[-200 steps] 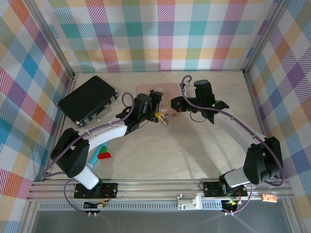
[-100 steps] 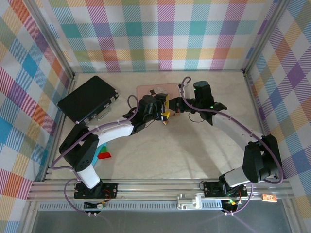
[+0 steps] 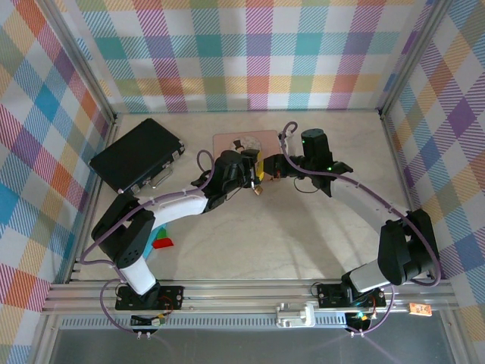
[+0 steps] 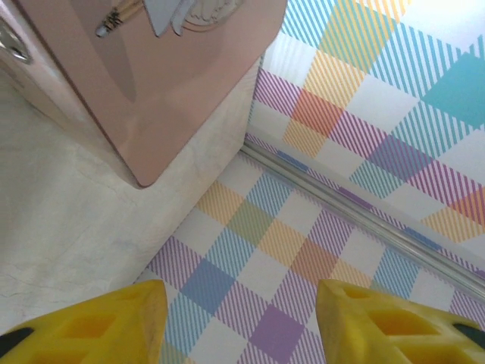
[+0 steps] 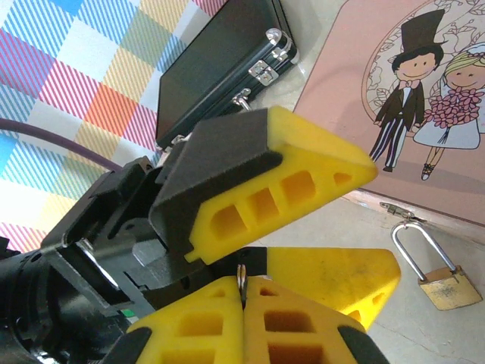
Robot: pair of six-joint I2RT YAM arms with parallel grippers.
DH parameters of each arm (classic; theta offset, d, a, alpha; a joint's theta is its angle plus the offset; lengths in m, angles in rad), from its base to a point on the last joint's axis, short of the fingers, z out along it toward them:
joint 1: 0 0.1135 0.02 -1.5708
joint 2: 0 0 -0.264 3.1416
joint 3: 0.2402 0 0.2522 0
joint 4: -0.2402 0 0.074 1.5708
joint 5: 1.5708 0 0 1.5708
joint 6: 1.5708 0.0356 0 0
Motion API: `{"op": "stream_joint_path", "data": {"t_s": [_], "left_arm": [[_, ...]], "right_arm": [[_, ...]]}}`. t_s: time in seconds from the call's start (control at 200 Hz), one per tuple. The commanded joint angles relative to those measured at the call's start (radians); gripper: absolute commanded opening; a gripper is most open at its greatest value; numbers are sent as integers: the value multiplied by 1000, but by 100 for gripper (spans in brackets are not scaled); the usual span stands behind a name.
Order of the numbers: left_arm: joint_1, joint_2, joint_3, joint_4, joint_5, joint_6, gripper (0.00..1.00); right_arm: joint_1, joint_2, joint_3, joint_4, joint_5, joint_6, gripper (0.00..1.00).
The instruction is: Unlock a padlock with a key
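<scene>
The small brass padlock (image 5: 449, 287) lies on the table, its silver shackle hooked to the hasp of the pink tin (image 5: 394, 98); in the top view the padlock (image 3: 258, 190) lies just in front of both grippers. My right gripper (image 5: 242, 294) is shut on the thin silvery key (image 5: 242, 277), whose end sticks up between its fingertips. My left gripper (image 3: 255, 170) faces the right gripper (image 3: 272, 168), its yellow fingers (image 5: 284, 182) apart above and below the key's end. In the left wrist view the left gripper (image 4: 241, 307) is open with nothing between the fingers.
A black case (image 3: 137, 155) with silver latches lies at the back left. Small red, green and blue pieces (image 3: 160, 240) sit beside the left arm. The pink tin (image 3: 242, 141) stands near the back wall. Plaid walls close in three sides.
My left gripper has moved right, close up to the right gripper, and its jaws have narrowed. The right gripper has stayed in place, still shut on the key.
</scene>
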Motion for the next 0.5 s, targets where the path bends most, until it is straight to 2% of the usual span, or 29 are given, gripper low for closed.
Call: {"op": "stream_joint_path", "data": {"t_s": [0.0, 0.11, 0.26, 0.425, 0.495], "left_arm": [[6, -49, -27, 45, -26, -12, 48], [9, -61, -28, 27, -32, 1, 45], [11, -78, -34, 0, -51, 13, 31], [15, -82, -34, 5, -46, 17, 29], [16, -84, -36, 2, -47, 19, 25]], "right_arm": [[-1, 8, 12, 11, -10, -3, 0], [-1, 2, 5, 17, -8, 0, 0], [-1, 0, 6, 21, -18, 2, 0], [-2, 11, 7, 22, -20, 6, 0], [-3, 12, 10, 22, -22, 7, 0]]}}
